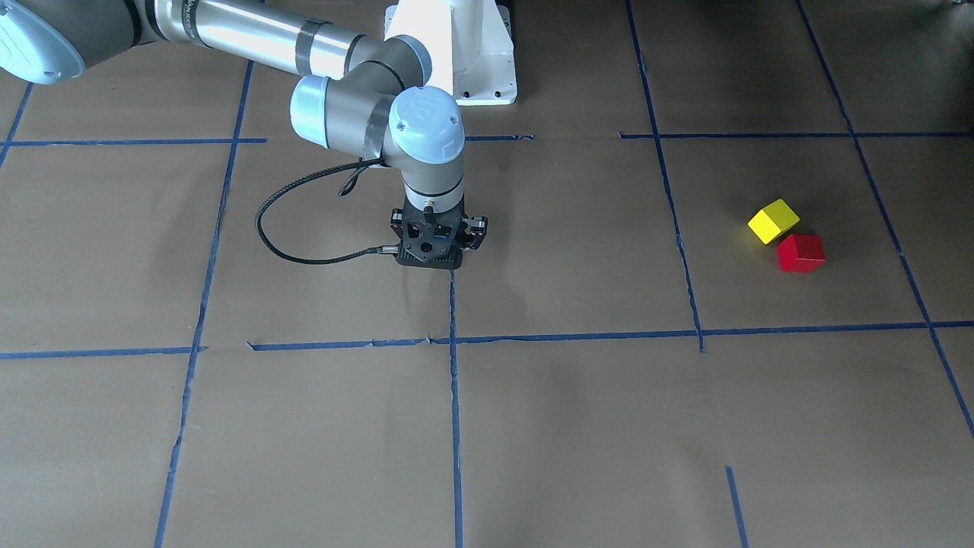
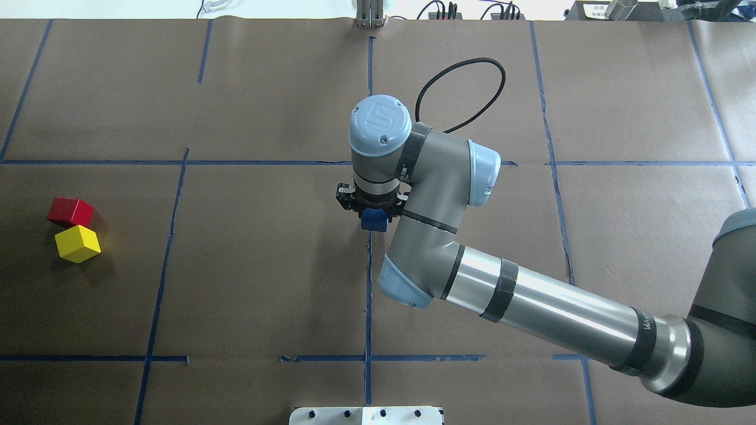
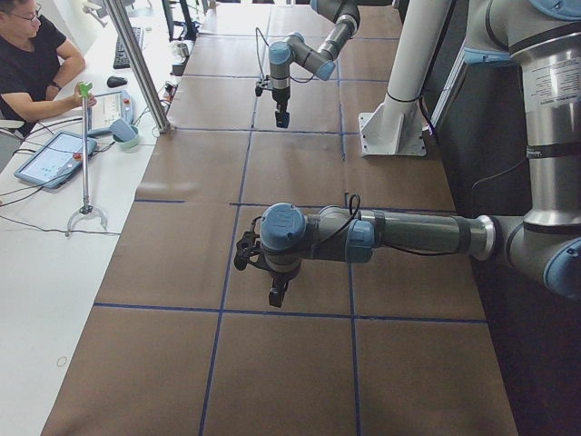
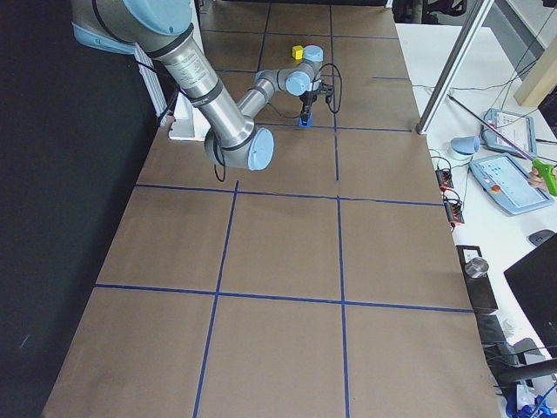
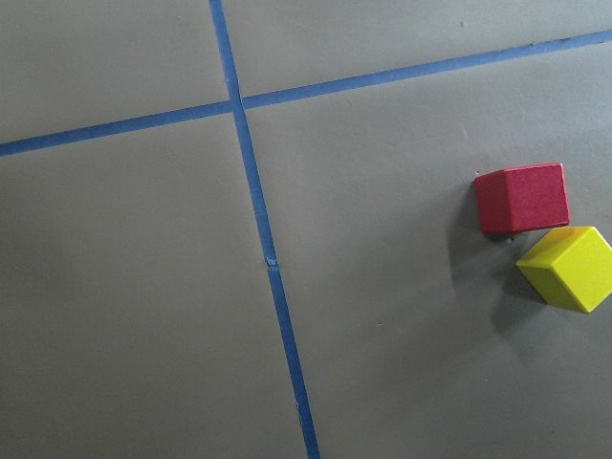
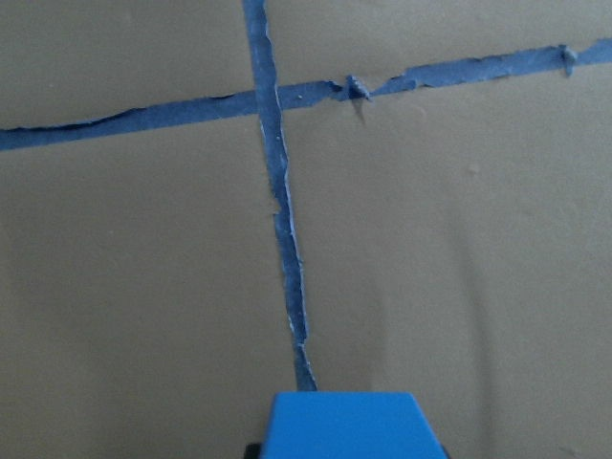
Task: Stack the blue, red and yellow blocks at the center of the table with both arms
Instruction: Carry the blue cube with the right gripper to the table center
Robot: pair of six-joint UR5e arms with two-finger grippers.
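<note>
My right gripper (image 2: 373,213) is shut on the blue block (image 2: 374,220) and holds it low over the tape line at the table's centre. The block fills the bottom edge of the right wrist view (image 6: 344,426). The red block (image 2: 69,211) and yellow block (image 2: 77,243) lie touching on the table far out on my left side. They also show in the front view, red (image 1: 800,253) and yellow (image 1: 773,221), and in the left wrist view, red (image 5: 521,198) and yellow (image 5: 569,268). My left gripper (image 3: 277,295) shows only in the exterior left view. I cannot tell whether it is open.
Brown paper with a blue tape grid (image 2: 368,283) covers the table. The white robot base (image 1: 456,53) stands at the table's robot side. An operator (image 3: 27,64) sits at a side desk with tablets (image 3: 54,159). A cable (image 1: 304,251) loops beside the right wrist.
</note>
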